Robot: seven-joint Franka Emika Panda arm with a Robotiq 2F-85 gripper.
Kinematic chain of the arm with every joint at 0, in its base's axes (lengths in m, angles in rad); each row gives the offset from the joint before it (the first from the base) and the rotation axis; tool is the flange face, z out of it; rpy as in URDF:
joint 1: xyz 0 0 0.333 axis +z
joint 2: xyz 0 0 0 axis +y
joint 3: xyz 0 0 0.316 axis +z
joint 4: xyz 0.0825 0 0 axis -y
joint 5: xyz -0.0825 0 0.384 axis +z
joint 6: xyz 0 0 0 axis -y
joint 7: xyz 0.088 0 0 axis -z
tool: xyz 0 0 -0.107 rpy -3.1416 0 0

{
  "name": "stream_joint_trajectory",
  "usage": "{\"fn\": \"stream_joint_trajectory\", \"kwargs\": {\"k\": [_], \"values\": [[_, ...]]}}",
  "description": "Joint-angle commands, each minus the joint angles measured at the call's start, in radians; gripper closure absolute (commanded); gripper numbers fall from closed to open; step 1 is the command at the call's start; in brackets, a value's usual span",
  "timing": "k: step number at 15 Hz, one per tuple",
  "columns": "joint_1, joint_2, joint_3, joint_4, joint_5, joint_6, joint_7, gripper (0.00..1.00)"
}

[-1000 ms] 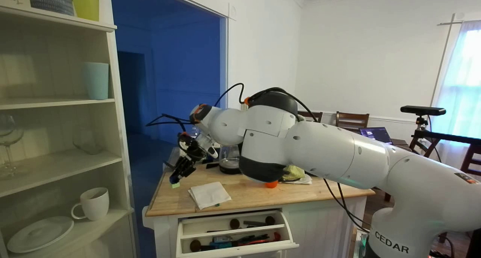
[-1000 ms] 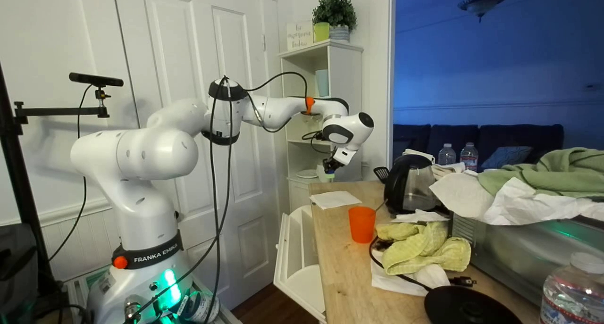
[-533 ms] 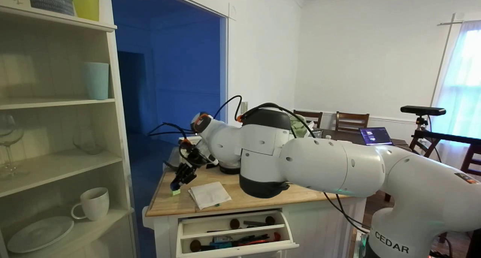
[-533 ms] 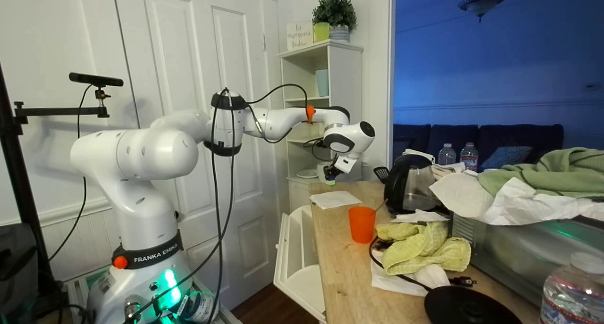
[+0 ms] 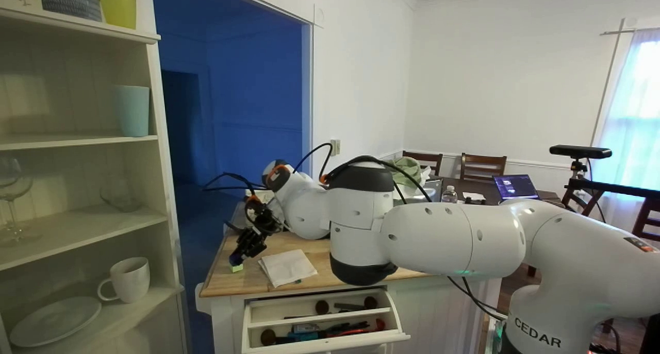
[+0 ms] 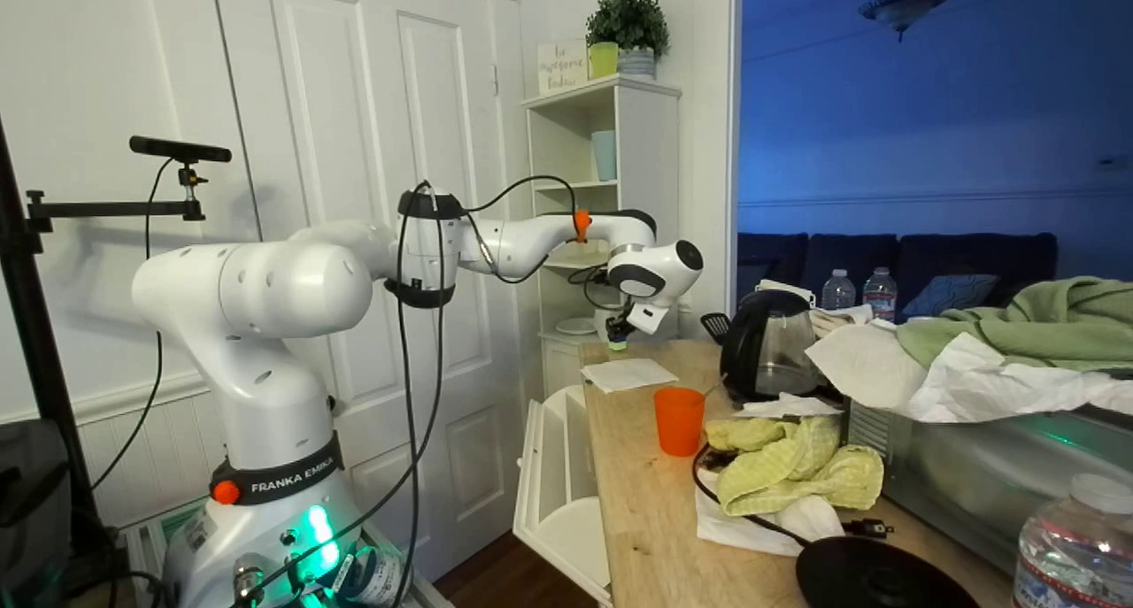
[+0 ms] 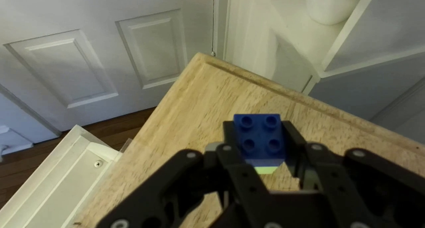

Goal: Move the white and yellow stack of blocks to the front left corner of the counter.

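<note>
Two-block stack (image 5: 236, 267): blue block (image 7: 259, 131) above, yellow-green block (image 7: 266, 170) below; I see no white, though the task names it. It is near the front left corner (image 7: 200, 60) of the counter (image 7: 206, 98), still short of it.
My gripper (image 7: 260, 138): drawn in on the blue block, a finger (image 7: 229, 130) against either side.
Gap under the stack: slight or none; I cannot tell whether it touches the counter.
Done: the grasp and, as I judge it, most of the carry.
Left: likely a little more travel toward the corner if exactness matters, then setting down, letting go and backing away.
Change in a second: my gripper and arm (image 5: 448, 238) have come down; in an exterior view the stack sits lower and slightly nearer the front edge.
Napkin (image 5: 287, 267): beside the stack, apart from it, unmoved.
Drawer (image 5: 326, 320): pulled out beneath the front edge, as it was.
Cup (image 6: 680, 422) and kettle (image 6: 768, 351): farther along the counter, both where they stood.
Shelf (image 6: 649, 174): beyond the counter's end, unchanged.
</note>
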Motion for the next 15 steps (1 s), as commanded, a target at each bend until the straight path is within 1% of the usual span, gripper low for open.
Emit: {"fn": "stream_joint_trajectory", "kwargs": {"k": [1,2,3,4,5,7,8,10,11,12,14,15], "values": [[0.000,-0.008,0.012,0.024,0.020,0.055,-0.011,0.89],[0.001,-0.011,0.015,0.026,0.020,0.068,-0.012,0.89],[0.002,-0.011,0.016,0.027,0.017,0.077,-0.007,0.71],[0.003,-0.010,0.014,0.027,0.009,0.084,-0.007,0.39],[0.005,-0.010,0.010,0.026,0.003,0.085,-0.007,0.38],[-0.003,-0.010,-0.007,0.040,-0.012,0.062,0.015,0.25],[-0.002,-0.010,-0.029,0.043,-0.036,0.021,0.026,0.17],[0.005,-0.009,-0.066,0.042,-0.029,-0.022,0.035,0.04],[0.000,-0.009,-0.092,0.056,-0.041,-0.039,0.030,0.01],[-0.004,-0.009,-0.115,0.068,-0.049,-0.058,0.023,0.00],[0.000,-0.008,-0.180,0.082,-0.114,-0.117,0.005,0.00],[0.001,0.042,-0.168,0.097,-0.219,-0.112,-0.031,0.00]]}}
